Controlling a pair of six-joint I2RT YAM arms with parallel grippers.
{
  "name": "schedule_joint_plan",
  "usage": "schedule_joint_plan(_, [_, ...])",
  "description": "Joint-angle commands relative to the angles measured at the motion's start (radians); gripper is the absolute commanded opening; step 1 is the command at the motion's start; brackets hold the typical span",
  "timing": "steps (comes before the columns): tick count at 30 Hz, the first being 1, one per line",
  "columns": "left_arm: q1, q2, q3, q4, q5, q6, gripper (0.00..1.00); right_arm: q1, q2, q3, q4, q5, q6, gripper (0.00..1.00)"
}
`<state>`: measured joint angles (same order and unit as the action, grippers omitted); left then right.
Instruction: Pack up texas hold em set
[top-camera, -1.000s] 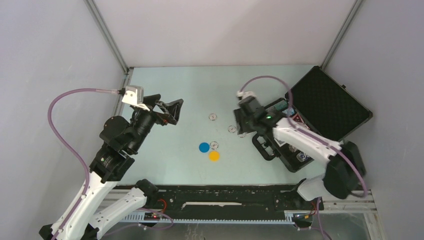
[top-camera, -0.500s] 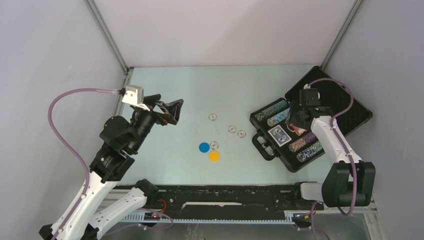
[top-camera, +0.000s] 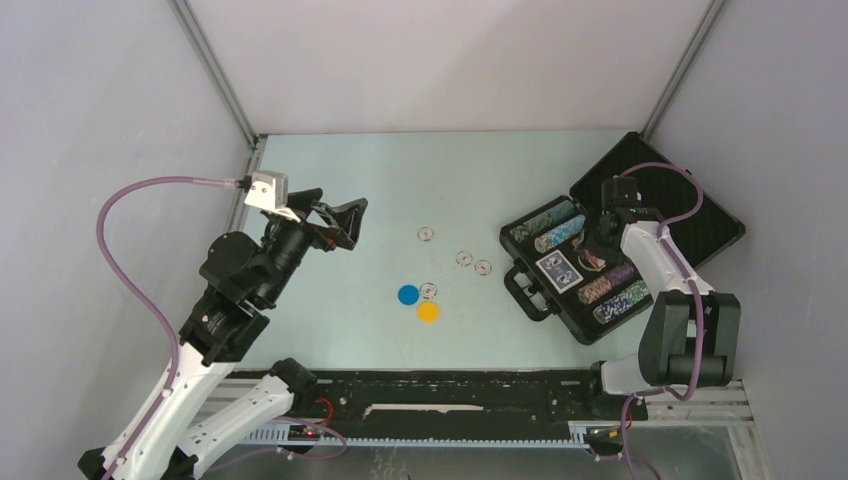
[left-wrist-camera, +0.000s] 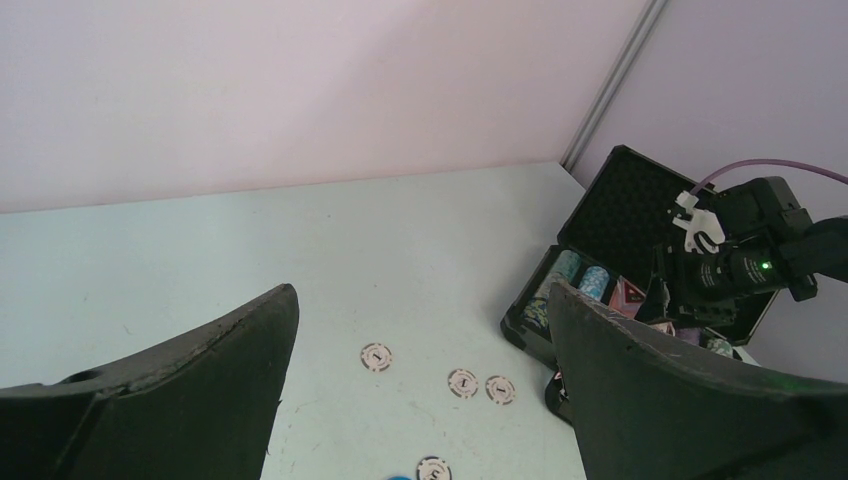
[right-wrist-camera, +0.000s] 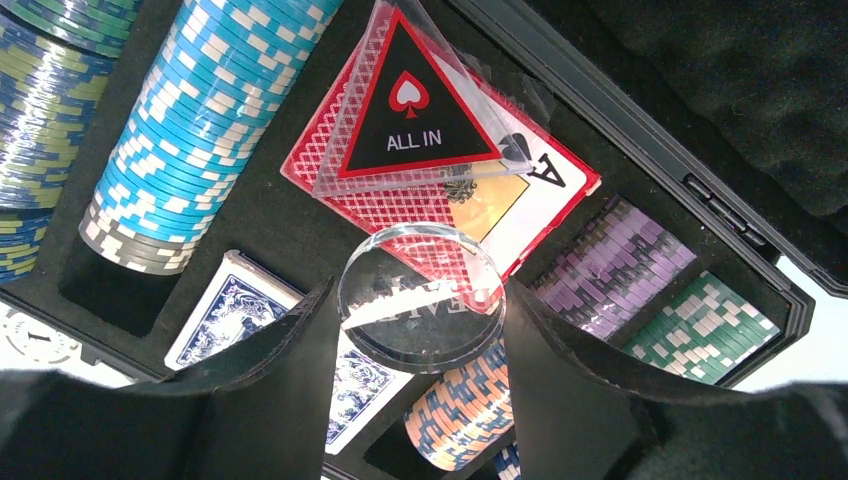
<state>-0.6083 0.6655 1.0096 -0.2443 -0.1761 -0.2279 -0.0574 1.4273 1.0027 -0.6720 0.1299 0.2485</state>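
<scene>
My right gripper (right-wrist-camera: 416, 305) has its two fingers closed in on a clear disc (right-wrist-camera: 425, 265), pinching it by its edges. I think I hold it this way so it lies flat and can go down into the black case (top-camera: 665, 205). The case sits open at the right side of the table (top-camera: 350, 170). The disc hangs over the middle of the case, just above the red triangle marker (right-wrist-camera: 415, 110) and near the blue card deck (right-wrist-camera: 235, 310).

My left gripper (top-camera: 338, 218) is wide open with nothing in it. It hangs over the left side of the table, well apart from the case. I guess that keeps it out of the way.

Now I count. One clear disc is in my fingers. One blue disc (top-camera: 408, 295) and one yellow disc (top-camera: 428, 312) lie just beside each other on the table. Four small round chips (top-camera: 464, 257) lie loose near them. In the case I count one triangle, two decks and at least five rows of chips (right-wrist-camera: 190, 140). So six things on the table are not yet packed.
</scene>
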Motion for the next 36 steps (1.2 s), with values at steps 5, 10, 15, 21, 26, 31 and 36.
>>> schedule_joint_plan(5, [-0.008,0.003,-0.026,0.042,0.007,0.000,1.00,-0.014,0.026,0.035,0.031,0.023,-0.015,0.52])
schedule_joint_plan(10, [-0.008,0.010,-0.025,0.040,0.003,0.001,1.00,-0.041,0.044,0.035,0.039,0.018,-0.015,0.56])
schedule_joint_plan(15, [-0.008,0.017,-0.028,0.042,0.004,0.001,1.00,-0.057,0.061,0.036,0.058,0.024,-0.016,0.58])
schedule_joint_plan(21, [-0.008,0.018,-0.025,0.040,0.004,0.002,1.00,-0.077,0.068,0.039,0.066,0.026,-0.015,0.62])
schedule_joint_plan(26, [-0.010,0.023,-0.026,0.042,0.007,0.001,1.00,-0.090,0.076,0.040,0.071,0.026,-0.016,0.63])
schedule_joint_plan(31, [-0.010,0.021,-0.029,0.042,0.006,0.001,1.00,-0.093,0.071,0.040,0.070,0.020,-0.018,0.72])
schedule_joint_plan(36, [-0.010,0.020,-0.029,0.043,0.009,-0.002,1.00,-0.088,0.021,0.040,0.056,0.022,-0.011,0.79])
